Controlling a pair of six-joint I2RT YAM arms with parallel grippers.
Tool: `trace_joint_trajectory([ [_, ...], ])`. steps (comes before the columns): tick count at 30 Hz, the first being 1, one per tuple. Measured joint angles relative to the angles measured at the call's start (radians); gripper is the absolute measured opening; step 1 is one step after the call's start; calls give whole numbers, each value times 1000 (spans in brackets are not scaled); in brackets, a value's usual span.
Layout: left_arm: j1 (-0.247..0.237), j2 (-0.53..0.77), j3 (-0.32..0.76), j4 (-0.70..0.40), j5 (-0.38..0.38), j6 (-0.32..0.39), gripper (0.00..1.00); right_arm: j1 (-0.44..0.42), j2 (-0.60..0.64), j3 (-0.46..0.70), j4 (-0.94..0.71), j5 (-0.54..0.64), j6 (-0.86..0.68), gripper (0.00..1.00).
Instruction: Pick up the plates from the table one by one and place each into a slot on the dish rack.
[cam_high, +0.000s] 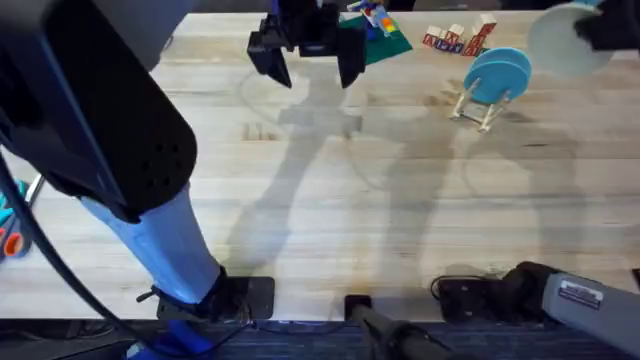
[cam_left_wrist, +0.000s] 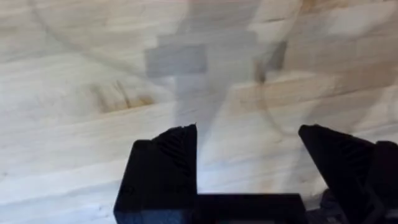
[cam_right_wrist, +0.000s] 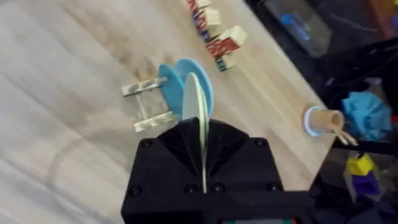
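My right gripper (cam_high: 588, 33) hangs above the table's far right corner, shut on a pale plate (cam_high: 563, 42). In the right wrist view that plate (cam_right_wrist: 199, 102) stands edge-on between the fingers (cam_right_wrist: 230, 146). Below and to the left of it stands the small wooden dish rack (cam_high: 478, 108) with two teal plates (cam_high: 497, 74) upright in its slots; the right wrist view shows the rack (cam_right_wrist: 148, 107) and teal plates (cam_right_wrist: 177, 84) beyond the held plate. My left gripper (cam_high: 310, 68) is open over bare table (cam_left_wrist: 93, 56) at the far middle, holding nothing.
Lettered toy blocks (cam_high: 455, 40) lie behind the rack, and a green sheet with small toys (cam_high: 385, 38) lies right of the left gripper. At the table's edge a cup with sticks (cam_right_wrist: 318, 121) stands beside clutter. The left arm (cam_high: 90, 110) looms large at the left.
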Motion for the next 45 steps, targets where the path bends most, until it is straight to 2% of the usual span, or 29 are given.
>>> trace_joint_trajectory([
  [8, 0, 0, 0, -118, 0, 0, 995, 0, 51, 0, -12, 0, -47, 31],
  [14, 0, 0, 0, -161, 0, 0, 995, 1, 107, 0, -12, 0, -65, 31],
  [19, 0, 0, 0, -174, 0, 0, 996, 13, 183, 0, -10, 0, -105, 31],
  [25, 0, 0, 0, -176, 0, 1, 995, 66, 248, 0, -9, 0, -166, 31],
  [45, 0, 0, 0, -176, 0, 0, 995, 103, 253, 0, -25, 0, -202, 31],
])
